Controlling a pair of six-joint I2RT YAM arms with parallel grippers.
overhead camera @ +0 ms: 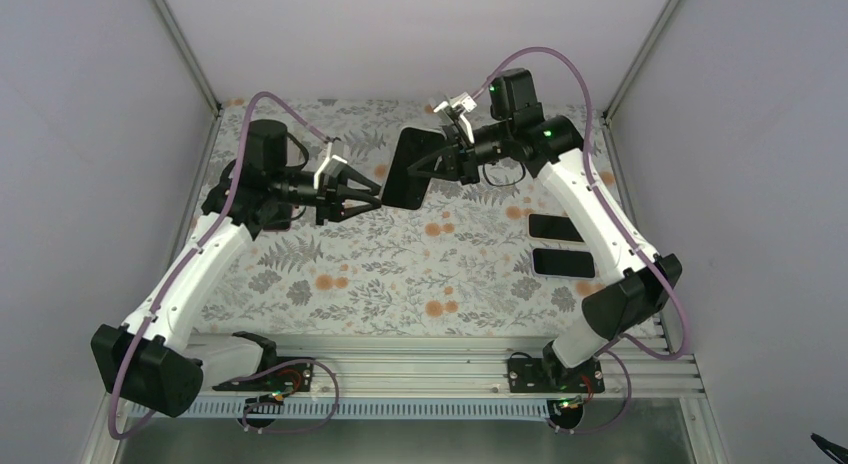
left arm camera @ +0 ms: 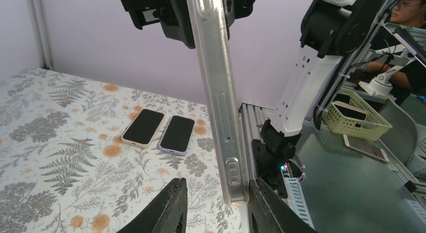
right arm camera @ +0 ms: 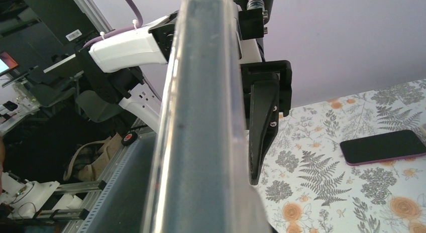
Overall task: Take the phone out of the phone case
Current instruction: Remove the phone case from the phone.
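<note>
The right gripper [overhead camera: 438, 164] clamps the stiff, slick phone [overhead camera: 408, 174]; the left gripper [overhead camera: 375, 198], part-open, straddles its probably bendy case [left arm camera: 226, 142]; peel there.

One cased phone [overhead camera: 410, 169] counted in the air, two phones laid side by side on the table [overhead camera: 400, 274], nearer phone [overhead camera: 563, 263] and farther phone [overhead camera: 555, 227], a third lying phone [right arm camera: 384, 146] seen apart, one yellow basket [left arm camera: 349, 128], two arms, left arm [overhead camera: 190, 274] and right arm [overhead camera: 600, 214]

Lighting bright, even and diffuse; only faint soft shadows on the counter [overhead camera: 400, 274]. Right wrist view: phone case [right arm camera: 201, 142] edge close up and blurred, background sharper.
</note>
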